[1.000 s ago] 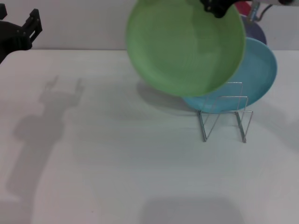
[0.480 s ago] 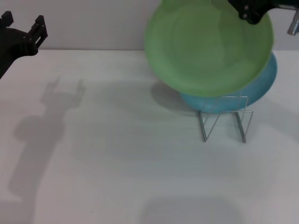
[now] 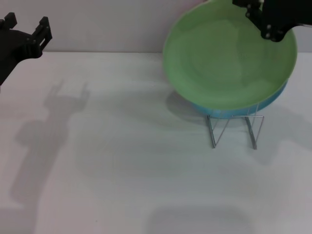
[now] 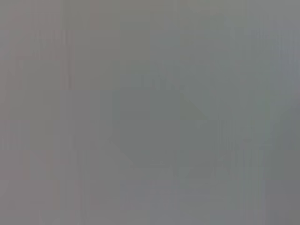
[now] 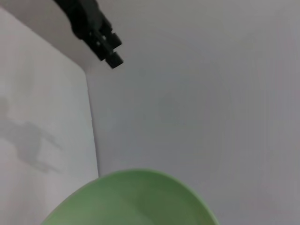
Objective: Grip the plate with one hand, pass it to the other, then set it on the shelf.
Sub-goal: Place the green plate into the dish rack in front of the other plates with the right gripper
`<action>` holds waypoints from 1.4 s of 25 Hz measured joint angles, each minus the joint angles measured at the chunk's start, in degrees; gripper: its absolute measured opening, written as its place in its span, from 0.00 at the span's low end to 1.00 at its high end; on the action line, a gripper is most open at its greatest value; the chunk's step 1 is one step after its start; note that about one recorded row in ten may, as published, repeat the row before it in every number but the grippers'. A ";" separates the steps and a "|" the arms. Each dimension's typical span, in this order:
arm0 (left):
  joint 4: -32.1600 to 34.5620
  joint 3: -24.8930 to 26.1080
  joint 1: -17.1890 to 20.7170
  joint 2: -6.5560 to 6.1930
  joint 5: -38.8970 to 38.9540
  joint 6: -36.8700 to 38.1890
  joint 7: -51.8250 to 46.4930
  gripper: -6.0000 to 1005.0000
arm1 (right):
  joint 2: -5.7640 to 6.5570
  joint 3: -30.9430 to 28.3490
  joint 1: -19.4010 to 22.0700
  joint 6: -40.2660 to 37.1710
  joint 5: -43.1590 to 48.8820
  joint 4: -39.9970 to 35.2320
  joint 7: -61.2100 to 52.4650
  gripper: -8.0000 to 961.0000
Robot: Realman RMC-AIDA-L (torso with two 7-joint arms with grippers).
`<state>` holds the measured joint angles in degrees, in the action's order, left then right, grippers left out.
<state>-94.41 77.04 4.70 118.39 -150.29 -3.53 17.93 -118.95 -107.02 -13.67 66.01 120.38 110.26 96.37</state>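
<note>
At the upper right of the head view the right gripper pinches the upper rim of the plate, carrying it tilted and face-on just above the shelf — a pose that, I judge, lets its lower edge drop between the wires. A sky-blue plate already leans there, mostly hidden behind it. The left gripper hovers at the upper left, jaws spread and empty — well apart.
</note>
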 joint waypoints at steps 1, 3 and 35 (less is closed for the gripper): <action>0.17 -0.02 -0.17 0.00 0.00 0.01 0.00 0.65 | 0.01 -0.01 0.18 0.03 -0.11 -0.02 0.92 0.04; 0.97 -0.05 -0.98 0.00 0.00 0.02 -0.01 0.65 | 0.03 -0.18 0.71 0.10 -1.33 -0.25 4.08 0.04; 1.97 -1.79 -4.04 0.18 0.23 -0.34 0.00 0.65 | -0.08 -0.23 4.37 0.61 -1.67 -2.15 15.63 0.04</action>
<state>-92.44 75.25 0.67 118.56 -150.06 -3.87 17.93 -119.03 -107.24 -9.31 66.62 118.71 108.11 112.00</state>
